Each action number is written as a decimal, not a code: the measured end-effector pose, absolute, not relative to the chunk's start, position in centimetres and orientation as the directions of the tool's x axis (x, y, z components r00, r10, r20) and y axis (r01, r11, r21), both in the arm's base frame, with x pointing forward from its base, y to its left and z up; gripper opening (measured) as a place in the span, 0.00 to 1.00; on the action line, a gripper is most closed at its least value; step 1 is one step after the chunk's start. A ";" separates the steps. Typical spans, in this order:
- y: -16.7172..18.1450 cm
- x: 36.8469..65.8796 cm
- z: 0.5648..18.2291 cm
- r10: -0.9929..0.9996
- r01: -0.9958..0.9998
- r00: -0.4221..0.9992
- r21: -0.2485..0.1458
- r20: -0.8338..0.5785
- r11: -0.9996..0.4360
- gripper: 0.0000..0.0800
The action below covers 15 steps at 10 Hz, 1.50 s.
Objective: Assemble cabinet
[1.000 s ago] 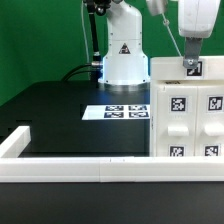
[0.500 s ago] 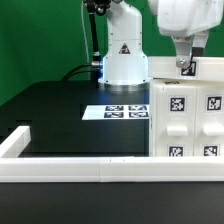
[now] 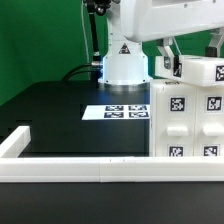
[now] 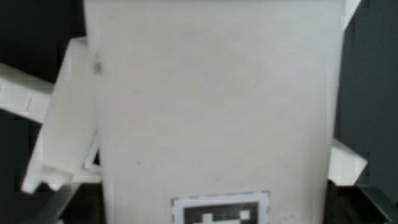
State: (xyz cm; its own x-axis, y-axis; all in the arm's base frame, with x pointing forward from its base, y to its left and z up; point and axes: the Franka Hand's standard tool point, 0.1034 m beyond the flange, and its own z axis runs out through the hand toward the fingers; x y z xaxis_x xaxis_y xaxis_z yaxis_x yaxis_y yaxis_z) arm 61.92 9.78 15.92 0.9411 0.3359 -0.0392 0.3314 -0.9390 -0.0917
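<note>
The cabinet (image 3: 188,122), a large white box with square tags on its front, stands at the exterior view's right. My gripper (image 3: 178,64) hangs tilted over its top edge. It is shut on a white tagged part (image 3: 205,72), held at the cabinet's top. In the wrist view this part (image 4: 214,100) is a wide white panel that fills the space between my fingers, with a tag at its near end by my gripper (image 4: 199,200). A thin white strip (image 4: 71,120) runs beside the panel. I cannot tell what it belongs to.
The marker board (image 3: 125,110) lies flat on the black table next to the cabinet. A long low white border rail (image 3: 80,166) runs along the front, with a side rail running back at the exterior view's left (image 3: 15,140). The arm's white base (image 3: 123,62) stands behind.
My gripper stayed at the cabinet's top while the wrist swung and tilted. The white tagged part now sits turned with its tag facing front, and the arm's body fills the top of the view.
</note>
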 end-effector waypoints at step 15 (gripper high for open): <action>10.4 62.7 15.9 -0.827 -0.829 0.555 -0.146 -0.091 -0.540 0.69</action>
